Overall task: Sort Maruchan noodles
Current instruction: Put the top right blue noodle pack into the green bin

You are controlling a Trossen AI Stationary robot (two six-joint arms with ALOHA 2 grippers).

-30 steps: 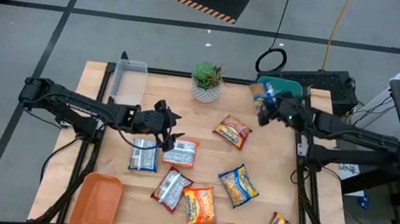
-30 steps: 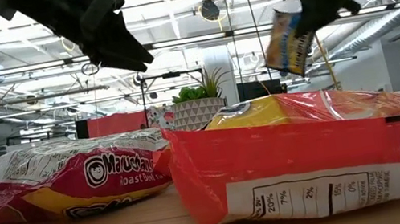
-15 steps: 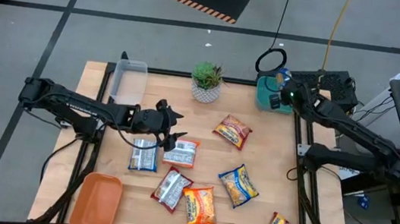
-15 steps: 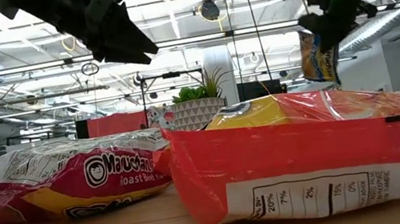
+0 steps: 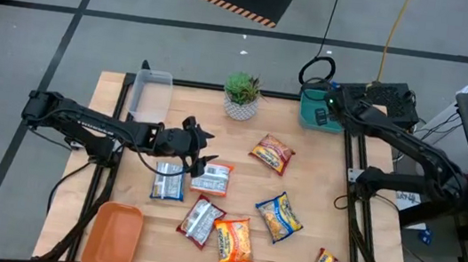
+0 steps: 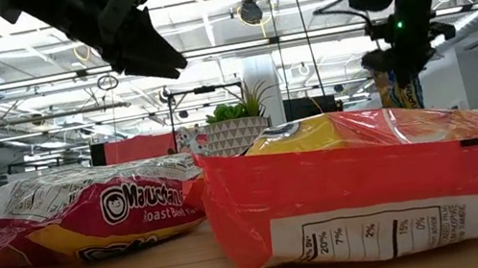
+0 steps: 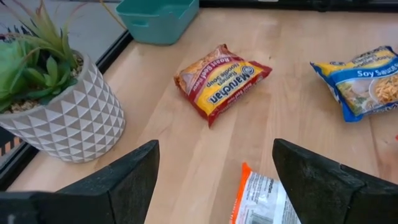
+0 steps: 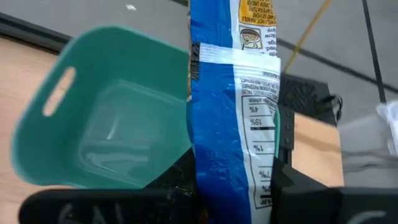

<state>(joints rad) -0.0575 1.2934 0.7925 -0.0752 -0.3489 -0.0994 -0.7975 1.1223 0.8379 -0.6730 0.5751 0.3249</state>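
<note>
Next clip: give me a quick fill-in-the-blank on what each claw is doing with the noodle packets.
1. The right claw grips a ____-wrapped packet.
2. It hangs over the ____-coloured tray.
3. The left claw is ____, holding nothing.
4. Near the left claw stands a potted ____.

Missing words: blue; teal; open; plant

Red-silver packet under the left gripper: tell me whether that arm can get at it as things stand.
Probably yes. The left gripper hangs open just above the red-silver packet, nothing lies on it, and the blue-white packet beside it leaves the top free.
</note>
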